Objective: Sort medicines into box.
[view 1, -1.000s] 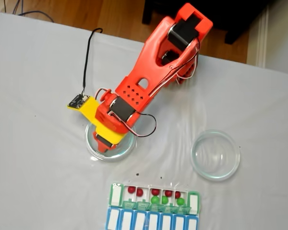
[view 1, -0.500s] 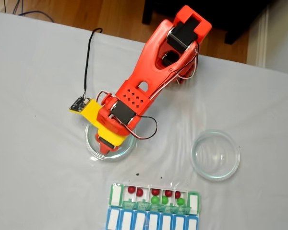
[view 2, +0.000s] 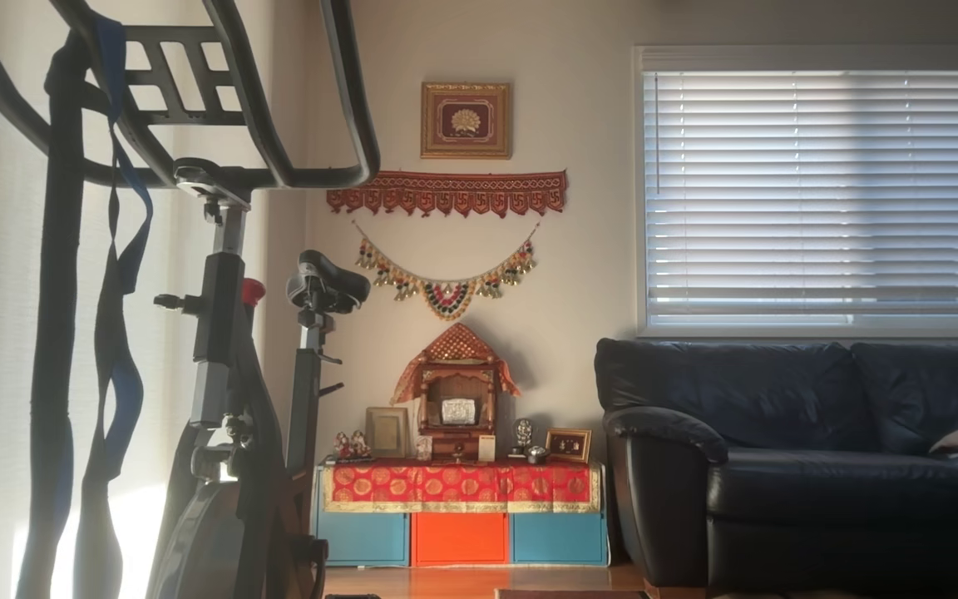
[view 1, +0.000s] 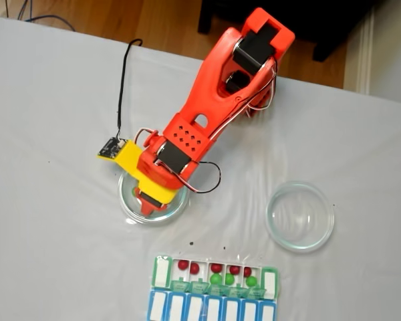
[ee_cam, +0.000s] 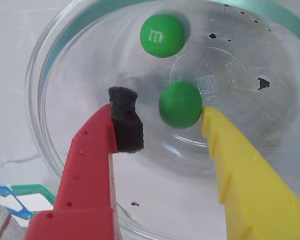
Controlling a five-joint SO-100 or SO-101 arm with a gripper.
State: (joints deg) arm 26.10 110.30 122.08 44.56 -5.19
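In the wrist view two green medicines lie in a clear glass dish (ee_cam: 50,125). One green ball (ee_cam: 180,105) sits between my fingers, touching the yellow fingertip (ee_cam: 212,122); a gap separates it from the black foam pad (ee_cam: 124,120) on the red finger. The other green ball (ee_cam: 162,35) lies farther in. My gripper (ee_cam: 165,107) is open around the nearer ball. In the fixed view the gripper (view 1: 149,200) reaches down into the left dish (view 1: 125,204). The box (view 1: 162,271) lies near the front edge and holds several red and green balls.
A second glass dish (view 1: 299,215) stands to the right in the fixed view. A blue-and-white organizer row (view 1: 210,309) adjoins the box at the front. A black cable (view 1: 120,80) runs to the wrist camera. The other view shows a room with an exercise bike (view 2: 221,333) and a sofa (view 2: 803,449).
The wrist has shifted slightly right and lower into the left dish. The balls in the box and the right dish have not moved.
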